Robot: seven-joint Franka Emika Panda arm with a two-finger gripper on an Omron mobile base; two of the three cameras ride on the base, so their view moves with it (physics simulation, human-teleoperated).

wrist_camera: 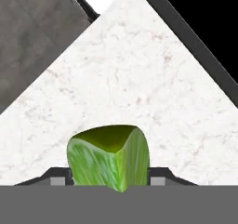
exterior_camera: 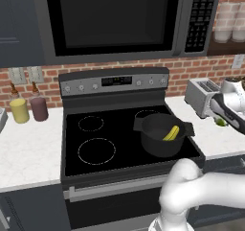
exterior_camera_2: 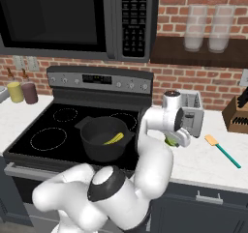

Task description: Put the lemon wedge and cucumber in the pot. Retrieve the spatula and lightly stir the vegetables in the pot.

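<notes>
Lemon wedge (wrist_camera: 109,159) sits nearest the lens in the hand view, at 6 o'clock, right between the two fingertips; jaws stand on either flank and look closed against it, so gripper (wrist_camera: 109,181) appears to be gripping the wedge on the white counter (wrist_camera: 139,88). Largest first: stove (exterior_camera: 95,134) left of that counter, then pot (exterior_camera_2: 104,139) on the front right burner, cucumber (exterior_camera_2: 114,138) already lying inside it, long axis slanted up toward 2 o'clock in the right base view. From the gripper (exterior_camera_2: 170,141) the pot lies at about 9 o'clock, near, across the stove edge. Coming move, as I judge it: lift, carry toward 9 o'clock, release over the pot. Wedge's pointed ridge faces up at the camera. Spatula (exterior_camera_2: 222,150) lies on the counter at 3 o'clock of the gripper, handle running toward 4 o'clock, untouched.
</notes>
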